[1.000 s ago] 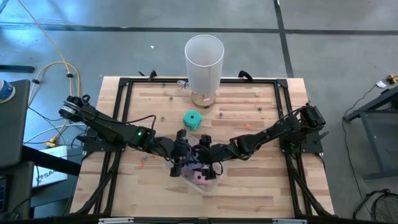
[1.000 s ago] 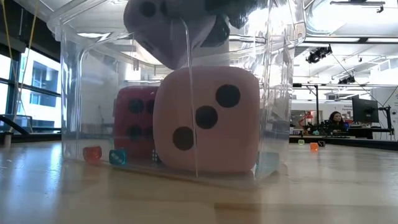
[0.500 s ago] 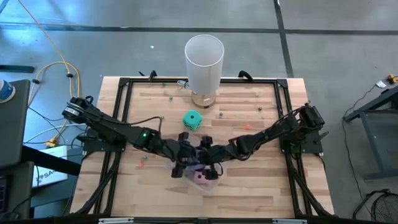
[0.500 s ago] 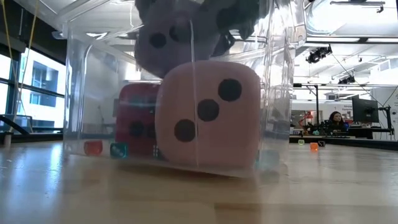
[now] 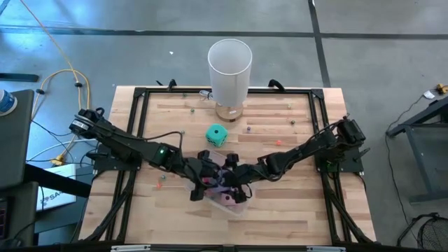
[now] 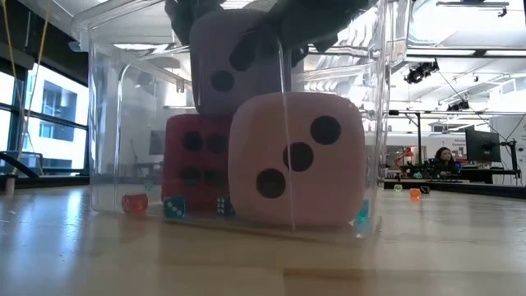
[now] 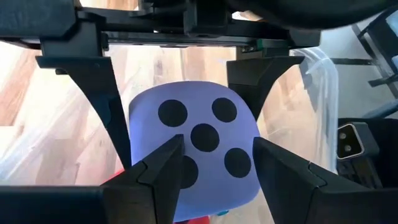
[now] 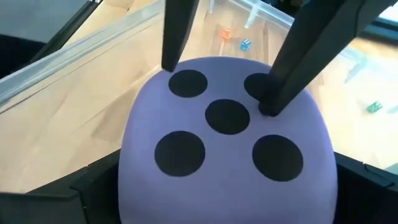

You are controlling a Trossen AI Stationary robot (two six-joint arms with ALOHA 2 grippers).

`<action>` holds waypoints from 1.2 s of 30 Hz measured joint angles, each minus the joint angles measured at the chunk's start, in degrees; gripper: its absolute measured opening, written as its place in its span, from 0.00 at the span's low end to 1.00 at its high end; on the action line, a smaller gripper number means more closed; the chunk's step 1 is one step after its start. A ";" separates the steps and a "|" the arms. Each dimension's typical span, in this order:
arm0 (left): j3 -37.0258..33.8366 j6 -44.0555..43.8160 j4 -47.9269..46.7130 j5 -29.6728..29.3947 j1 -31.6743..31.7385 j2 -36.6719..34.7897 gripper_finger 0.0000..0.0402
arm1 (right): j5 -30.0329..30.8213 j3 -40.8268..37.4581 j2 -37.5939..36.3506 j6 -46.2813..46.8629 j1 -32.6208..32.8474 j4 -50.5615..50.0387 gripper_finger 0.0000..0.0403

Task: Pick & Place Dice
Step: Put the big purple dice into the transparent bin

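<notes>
Two hands meet over the clear plastic bin (image 5: 234, 204) at lower centre of your high view. The left hand (image 7: 211, 155) has its fingers (image 7: 158, 168) part open in front of the purple die (image 7: 196, 149), five-pip face toward the wrist camera. The right hand (image 5: 234, 178) sits just beside it over the same bin; its fingers are wide open, and the right wrist view is filled by the purple die (image 8: 227, 149) with the other arm's two dark fingers (image 8: 298, 56) in front of it.

In the low view the purple die (image 6: 234, 70) rests on top of the red die (image 6: 197, 160) and against the pink die (image 6: 300, 160), all inside the bin's walls (image 6: 107, 123). Pink, three pips showing, is close against the near wall. Small coloured dice (image 6: 136, 203) lie on the bin floor.

The teal-green die (image 5: 216, 134) sits alone on the worktop (image 5: 294, 210), above the bin in the frame and well apart from it. A tall white cylinder (image 5: 229, 70) stands at the worktop's top edge. Open boards lie at lower left and lower right.
</notes>
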 joint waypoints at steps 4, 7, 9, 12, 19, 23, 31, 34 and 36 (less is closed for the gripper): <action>-0.04 -0.95 0.15 0.02 -0.68 0.05 0.46 | 2.36 0.11 -0.02 -1.98 0.89 -0.13 0.96; -0.07 -0.85 0.39 -0.08 -0.87 0.05 0.46 | 3.20 0.13 -0.04 -2.85 1.47 -0.18 0.96; -0.20 0.60 1.73 -0.19 -0.87 0.05 0.46 | 3.25 0.13 -0.04 -3.70 1.56 -0.03 0.96; -0.33 3.65 6.07 -0.17 -0.93 0.11 0.46 | 1.84 0.13 -0.14 -3.90 1.14 -0.13 0.96; -0.39 10.61 13.80 -5.39 -0.06 0.36 0.46 | -1.83 0.57 -0.58 -2.30 -0.07 3.24 0.96; -0.39 10.14 13.92 -5.72 0.92 0.35 0.46 | -2.88 0.55 -0.55 -2.32 0.20 3.48 0.96; -0.17 11.58 18.81 -4.94 2.20 3.36 0.46 | -3.10 0.30 -0.36 -1.93 0.10 3.59 0.96; -0.10 12.86 18.34 -5.13 2.27 5.01 0.46 | -3.25 0.19 -0.24 -1.46 -0.08 2.33 0.96; -0.09 13.48 17.90 -5.84 2.12 5.16 0.46 | -3.44 0.15 -0.20 -2.06 -0.54 2.08 0.96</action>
